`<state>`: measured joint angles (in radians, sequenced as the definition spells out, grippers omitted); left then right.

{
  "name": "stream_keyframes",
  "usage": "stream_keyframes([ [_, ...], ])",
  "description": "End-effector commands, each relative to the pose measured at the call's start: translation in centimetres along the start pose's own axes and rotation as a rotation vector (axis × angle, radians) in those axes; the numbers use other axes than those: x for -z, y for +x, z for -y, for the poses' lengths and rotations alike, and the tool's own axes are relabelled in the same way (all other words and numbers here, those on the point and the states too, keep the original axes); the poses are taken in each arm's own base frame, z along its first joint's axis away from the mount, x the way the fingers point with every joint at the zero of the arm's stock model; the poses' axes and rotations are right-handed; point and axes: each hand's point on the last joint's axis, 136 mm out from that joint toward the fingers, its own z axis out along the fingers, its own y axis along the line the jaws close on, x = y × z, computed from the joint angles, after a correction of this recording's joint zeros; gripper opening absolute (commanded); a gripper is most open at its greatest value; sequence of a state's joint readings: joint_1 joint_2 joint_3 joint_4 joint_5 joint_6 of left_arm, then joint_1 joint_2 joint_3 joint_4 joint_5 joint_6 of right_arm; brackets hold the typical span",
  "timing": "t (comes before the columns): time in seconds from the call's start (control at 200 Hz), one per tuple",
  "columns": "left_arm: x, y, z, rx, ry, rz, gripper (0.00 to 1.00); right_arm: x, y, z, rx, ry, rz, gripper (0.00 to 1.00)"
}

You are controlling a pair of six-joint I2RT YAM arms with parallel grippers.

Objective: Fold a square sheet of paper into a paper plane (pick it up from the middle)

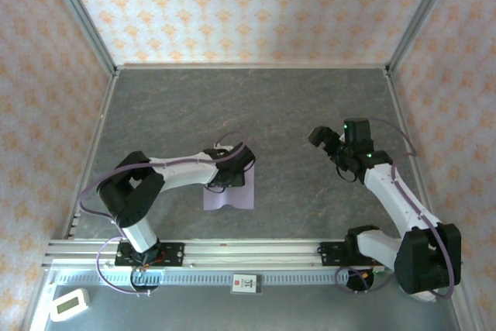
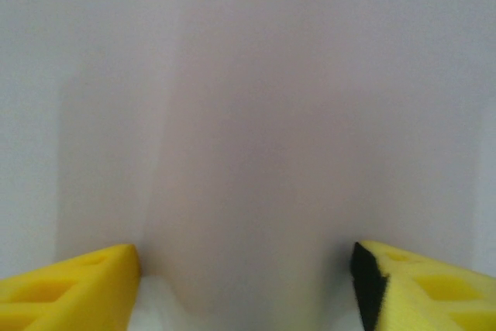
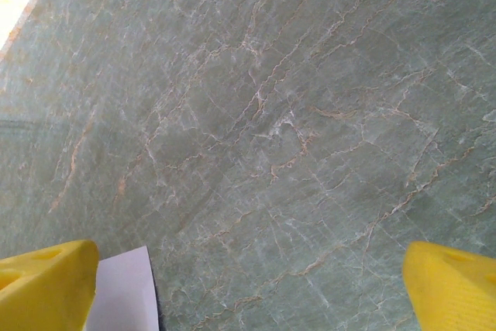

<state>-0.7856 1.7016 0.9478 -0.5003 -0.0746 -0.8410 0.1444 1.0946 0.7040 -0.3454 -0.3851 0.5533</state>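
Near edge: a silver aluminium rail [image 1: 248, 247] carries both arm bases, with a small white timer-like device [image 1: 68, 305] in front of it on the left. Just beyond the rail, left of centre, the square sheet of thin matte lavender paper [image 1: 232, 198] lies on the grey veined stone-look desk [image 1: 294, 106]. It is unfolded and no crease is visible, though its near edge looks slightly wavy from above. The white left arm [image 1: 178, 170] reaches over the middle of the sheet. In the wrist view its jaws stand apart, with the yellow foam pads [image 2: 77, 281] low on either side and the paper rising in a soft hump between them. At this range it is unclear whether the pads already bear on that hump, so no pinch is recorded. Step in hand, as judged: the first pick-up from the middle, with no fold begun. The next move calls for bringing the pads together squarely on the hump, lightly enough that the sheet neither slides nor crumples, and then lifting. Farther out to the right, the white right arm [image 1: 391, 191] holds its jaws spread wide above bare desk, well apart from the sheet. One corner of the sheet shows beside its yellow pad [image 3: 46, 284]. Beyond that, the desk runs to patterned orange-and-cream walls [image 1: 248, 5].
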Motion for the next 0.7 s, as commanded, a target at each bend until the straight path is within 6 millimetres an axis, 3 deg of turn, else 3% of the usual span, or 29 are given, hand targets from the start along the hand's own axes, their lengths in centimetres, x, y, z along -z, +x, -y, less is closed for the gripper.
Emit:
stream_keyframes([
  [0.0,1.2,-0.2,0.1,-0.001,0.01,0.009,0.56,-0.1,0.3,0.6,-0.001,0.027,0.001,1.0],
  [0.21,4.5,-3.0,2.2,0.019,0.093,0.087,0.18,-0.2,0.4,0.7,-0.003,0.029,-0.002,1.0],
  [0.31,7.2,-4.8,4.0,0.038,0.19,0.142,0.08,-0.2,0.4,0.8,-0.006,0.03,-0.001,1.0],
  [0.55,13.6,-8.4,10.4,0.097,0.603,0.27,0.06,-0.3,0.4,0.7,-0.009,0.023,-0.004,1.0],
  [0.696,14.2,-8.5,13.1,0.123,0.781,0.276,0.06,-0.4,0.5,0.6,-0.01,0.022,-0.01,1.0],
])
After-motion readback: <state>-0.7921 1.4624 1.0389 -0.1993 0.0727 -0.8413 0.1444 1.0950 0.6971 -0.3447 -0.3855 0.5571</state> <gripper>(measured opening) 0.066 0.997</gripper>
